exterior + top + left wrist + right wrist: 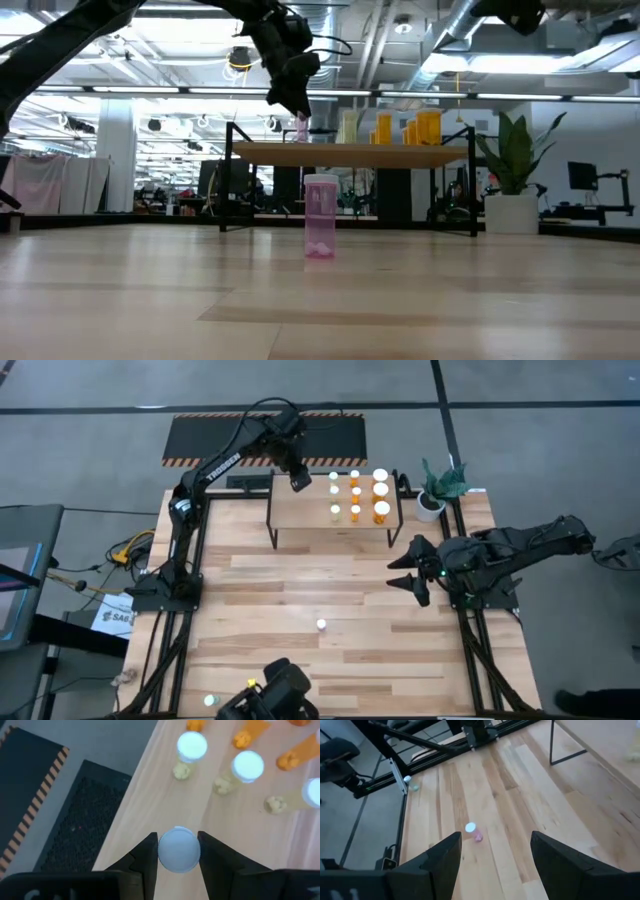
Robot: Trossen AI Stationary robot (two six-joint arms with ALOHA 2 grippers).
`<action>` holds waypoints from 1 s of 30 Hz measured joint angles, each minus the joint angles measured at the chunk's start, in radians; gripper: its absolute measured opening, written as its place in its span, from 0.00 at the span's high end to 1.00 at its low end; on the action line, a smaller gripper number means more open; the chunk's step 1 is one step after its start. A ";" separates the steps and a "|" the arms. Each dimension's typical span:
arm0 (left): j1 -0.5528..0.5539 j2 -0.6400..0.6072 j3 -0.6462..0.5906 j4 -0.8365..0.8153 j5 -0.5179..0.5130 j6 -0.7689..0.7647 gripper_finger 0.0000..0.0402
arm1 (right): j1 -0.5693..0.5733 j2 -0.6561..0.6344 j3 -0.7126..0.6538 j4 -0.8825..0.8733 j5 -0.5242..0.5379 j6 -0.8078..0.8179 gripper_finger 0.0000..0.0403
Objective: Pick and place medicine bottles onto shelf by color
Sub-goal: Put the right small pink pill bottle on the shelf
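Pink bottle (301,127) with a white cap sat clamped between the left gripper (178,854) fingers, over the shelf (300,512) near its left rear part, about 12 o'clock of table centre in the high view. Low view showed that bottle's base at or just above the shelf top (contact not clear). Left gripper (299,480) pointed down from the arm reaching across the table's far left.

On the shelf's right half stood the sorted bottles: greenish bottles (334,494) in one column at 9 o'clock of the orange bottles (380,498), which filled two columns toward the right edge, larger ones outermost. Left wrist view showed pale greenish ones (191,748) just beyond the held cap, orange farther on.

One pink bottle (321,625) stood upright alone on the wooden table (250,590), roughly centre, at 6 o'clock of the shelf; it also showed in the right wrist view (472,830).

Right gripper (408,570) hovered at 3 o'clock of the table, fingers (440,860) spread wide, holding nothing. Potted plant (436,488) sat at the far right corner.
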 joint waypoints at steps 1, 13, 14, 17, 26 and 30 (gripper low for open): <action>0.001 0.000 0.000 0.000 0.008 0.000 0.74 | 0.000 0.000 0.000 -0.002 0.000 -0.001 0.35; 0.014 0.002 0.000 0.024 0.003 0.018 0.74 | 0.000 0.004 0.000 -0.003 -0.027 -0.038 0.35; 0.014 0.002 -0.007 0.032 0.003 0.018 0.74 | 0.000 0.004 0.000 -0.003 -0.027 -0.043 0.35; 0.013 0.004 -0.054 0.054 0.006 0.016 0.74 | 0.000 0.004 0.000 -0.003 -0.027 -0.056 0.35; 0.013 0.005 -0.082 0.068 -0.004 0.020 0.74 | 0.000 0.004 0.000 -0.002 -0.049 -0.053 0.35; 0.013 0.005 -0.082 0.075 0.003 0.018 0.74 | 0.000 0.004 0.000 -0.002 -0.049 -0.052 0.35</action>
